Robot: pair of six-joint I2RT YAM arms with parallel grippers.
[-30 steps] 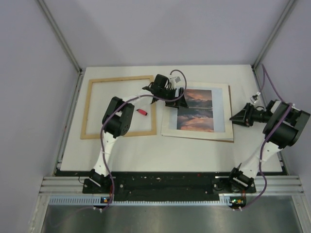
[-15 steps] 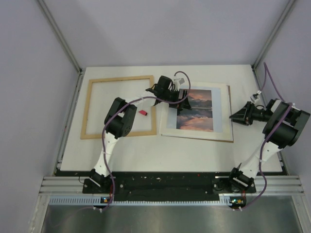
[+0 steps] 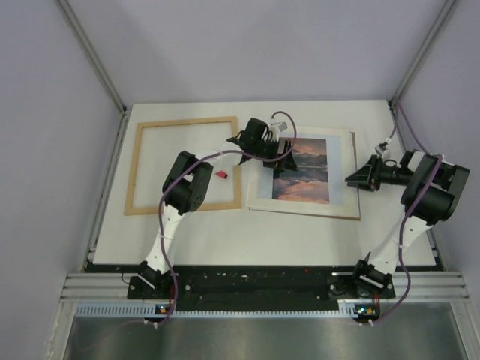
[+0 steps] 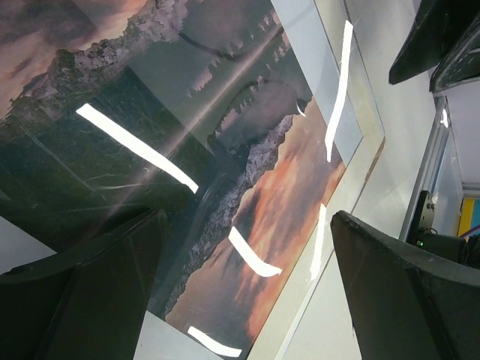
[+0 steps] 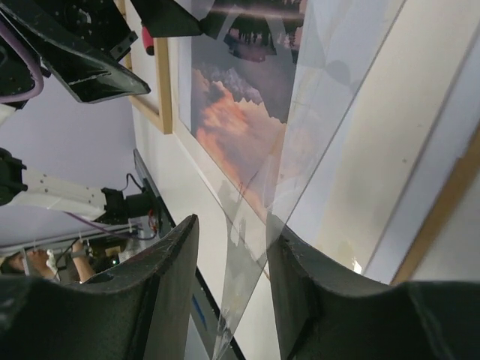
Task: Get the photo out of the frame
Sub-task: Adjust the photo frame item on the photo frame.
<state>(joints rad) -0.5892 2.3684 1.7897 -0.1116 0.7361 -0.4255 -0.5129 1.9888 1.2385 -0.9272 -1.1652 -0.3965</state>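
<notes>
From where I stand, the job does not look done yet. The frame (image 3: 187,121) lies bare on the table (image 3: 225,240), with only tabletop and a small red thing (image 3: 221,175) showing through its opening. The photo (image 3: 304,180) lies flat just to the right of the frame, outside it, sunset picture facing up. What looks like a backing board (image 5: 446,195) shows a brownish edge beneath it on the side away from the frame. A clear sheet (image 5: 322,150) lies over the photo; the glare streaks in the left wrist view say as much.

The left fingers (image 4: 390,285) hang spread wide over the photo's side nearest the frame, with nothing between them. The right fingers (image 5: 150,300) are at the photo's side farthest from the frame, partly open, and a corner of the clear sheet runs into the gap between them. I see space beside it, so I judge they have no firm hold on it yet.

What I think is left is lifting that sheet away and parting the photo from the board.
</notes>
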